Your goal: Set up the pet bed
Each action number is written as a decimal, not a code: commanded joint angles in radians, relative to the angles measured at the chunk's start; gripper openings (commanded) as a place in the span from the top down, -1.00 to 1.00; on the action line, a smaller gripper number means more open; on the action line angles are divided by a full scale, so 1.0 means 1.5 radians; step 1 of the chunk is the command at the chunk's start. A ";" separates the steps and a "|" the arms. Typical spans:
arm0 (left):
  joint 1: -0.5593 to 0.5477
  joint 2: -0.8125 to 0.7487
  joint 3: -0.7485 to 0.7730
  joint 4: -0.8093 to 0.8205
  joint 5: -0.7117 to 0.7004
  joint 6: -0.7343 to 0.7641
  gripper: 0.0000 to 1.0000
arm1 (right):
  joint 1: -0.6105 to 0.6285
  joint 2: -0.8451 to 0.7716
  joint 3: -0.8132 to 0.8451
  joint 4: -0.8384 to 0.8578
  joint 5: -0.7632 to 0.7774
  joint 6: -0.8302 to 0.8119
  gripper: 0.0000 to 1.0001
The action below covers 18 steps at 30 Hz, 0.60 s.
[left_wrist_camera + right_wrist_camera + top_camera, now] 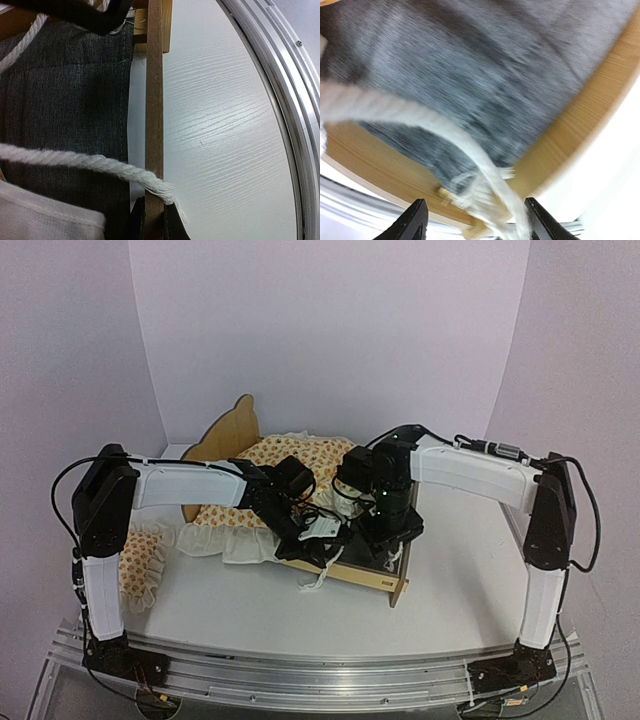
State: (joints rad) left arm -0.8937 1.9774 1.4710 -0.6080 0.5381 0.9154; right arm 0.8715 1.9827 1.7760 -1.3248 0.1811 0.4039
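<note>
We saw the pet bed (154,100) in matt bare wood, coarse grey cloth (65,90) inside it, frayed twisted cord (75,161) across it, grained white table (225,140) beside it.

Pet bed (365,578), pillow (140,555) on white table (250,605)

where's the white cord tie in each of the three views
top external: the white cord tie hangs over the bed rail, lower centre.
left wrist: white cord tie runs from the left edge to the bed rail, lower half.
right wrist: white cord tie, blurred, runs from the left edge to bottom centre.
shared landmark: the bed rail.
</note>
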 commanded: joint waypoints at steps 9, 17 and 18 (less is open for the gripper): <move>-0.006 0.000 0.000 0.025 0.015 -0.026 1.00 | -0.004 -0.197 -0.166 0.219 -0.056 0.051 -0.36; -0.005 0.000 0.005 0.028 0.012 -0.022 1.00 | -0.008 -0.189 -0.205 0.216 -0.085 0.050 -0.17; -0.005 0.001 0.006 0.029 0.011 -0.023 1.00 | -0.008 -0.171 -0.204 0.216 -0.079 0.051 -0.13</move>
State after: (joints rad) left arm -0.8936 1.9778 1.4704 -0.6014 0.5419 0.8993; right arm 0.8641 1.6731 1.4789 -1.0232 0.0706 0.4610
